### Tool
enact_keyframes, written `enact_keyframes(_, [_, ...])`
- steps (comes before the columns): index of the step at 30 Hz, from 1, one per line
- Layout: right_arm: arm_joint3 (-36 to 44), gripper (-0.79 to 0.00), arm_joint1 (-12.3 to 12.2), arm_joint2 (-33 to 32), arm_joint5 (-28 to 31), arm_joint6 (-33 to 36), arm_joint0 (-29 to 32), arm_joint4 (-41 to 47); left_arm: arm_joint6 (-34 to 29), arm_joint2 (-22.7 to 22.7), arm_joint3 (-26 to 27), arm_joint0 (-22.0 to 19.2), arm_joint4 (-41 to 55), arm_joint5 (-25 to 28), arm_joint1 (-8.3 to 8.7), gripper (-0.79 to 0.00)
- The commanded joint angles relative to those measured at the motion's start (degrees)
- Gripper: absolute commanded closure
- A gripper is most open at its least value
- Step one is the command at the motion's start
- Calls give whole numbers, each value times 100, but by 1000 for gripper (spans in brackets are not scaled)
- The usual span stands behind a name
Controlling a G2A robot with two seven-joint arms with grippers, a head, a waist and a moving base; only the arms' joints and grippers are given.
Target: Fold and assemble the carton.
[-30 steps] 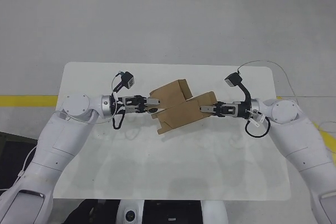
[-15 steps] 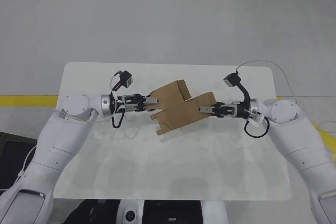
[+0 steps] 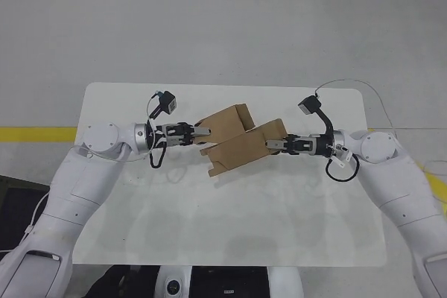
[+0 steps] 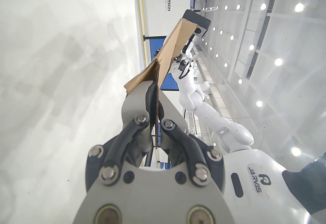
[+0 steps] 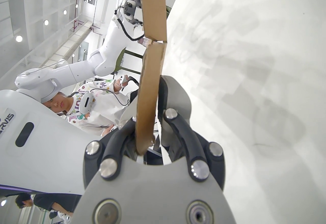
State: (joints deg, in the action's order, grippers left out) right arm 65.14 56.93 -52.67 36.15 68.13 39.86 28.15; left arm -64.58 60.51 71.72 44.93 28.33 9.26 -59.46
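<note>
A flat brown carton (image 3: 235, 140) hangs above the middle of the white table (image 3: 134, 216), held edge-on between both arms. My left gripper (image 3: 203, 132) is shut on its left flap. In the left wrist view the cardboard (image 4: 166, 53) runs out from between that gripper's (image 4: 154, 105) pads. My right gripper (image 3: 272, 144) is shut on the right flap. The right wrist view shows the carton (image 5: 151, 31) standing thin between the right gripper's (image 5: 149, 108) fingers, with a cut between two flaps.
The white table stretches bare around and below the carton, with free room in front and at both sides. A yellow floor line (image 3: 30, 134) runs past the table's left edge. A thin cable (image 3: 372, 93) loops off the back right corner.
The left gripper has drawn slightly left and back with its flap, and the carton has shifted a little with it. The right arm has barely moved.
</note>
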Motion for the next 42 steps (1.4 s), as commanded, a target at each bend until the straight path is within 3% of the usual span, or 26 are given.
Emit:
enact_keyframes(1, [-69,-785,-20,-71,22,-22,-15,-76,-28,19,36,6,-38,29,4,0])
enact_keyframes(7, [-58,-785,-146,-459,235,-235,-116,-503,-300,37,237,-70,-351,108,28,0])
enact_keyframes(13, [554,-785,-187,-465,326,-325,-8,-39,-495,-27,474,-140,-505,184,21,0])
enact_keyframes(14, [710,-742,-176,-384,333,-332,3,113,-519,-51,519,-147,-511,204,15,0])
enact_keyframes(15, [789,-631,-169,-301,327,-326,3,208,-517,-69,544,-150,-491,214,7,0])
enact_keyframes(19, [951,-548,-107,107,366,-364,-60,486,-459,-146,621,-149,-461,239,-23,0])
enact_keyframes(21, [960,-372,-70,308,392,-390,-107,583,-453,-180,654,-151,-522,266,-31,0])
enact_keyframes(42, [206,-351,0,1052,375,-374,-528,542,-430,-96,921,-40,-289,238,-50,0])
